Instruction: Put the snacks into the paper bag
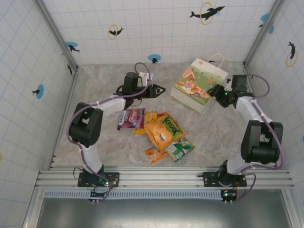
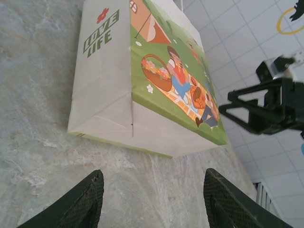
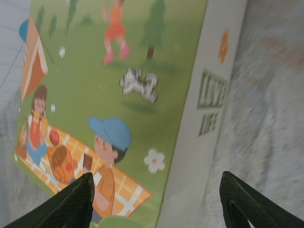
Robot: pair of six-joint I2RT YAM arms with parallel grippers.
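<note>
This is looking like a robotics lab test cell: white grid-patterned walls (image 1: 156,28) are enclosing a marble-look tabletop (image 1: 213,137) on 3 sides, dolphin stickers (image 1: 207,13) are dotting them, and 2 robot arms (image 1: 88,126) are sitting bolted to an aluminium rail (image 1: 161,178) running along the tabletop's near edge.

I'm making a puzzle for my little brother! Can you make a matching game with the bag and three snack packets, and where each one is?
Things:
1. paper bag
2. purple packet
3. large orange packet
4. green-and-white packet

Places:
A. middle of the snack pile
B. between the left pincer and the right pincer
C. left end of the pile
D. near right corner of the pile

Pairs: 1-B, 2-C, 3-A, 4-D
</note>
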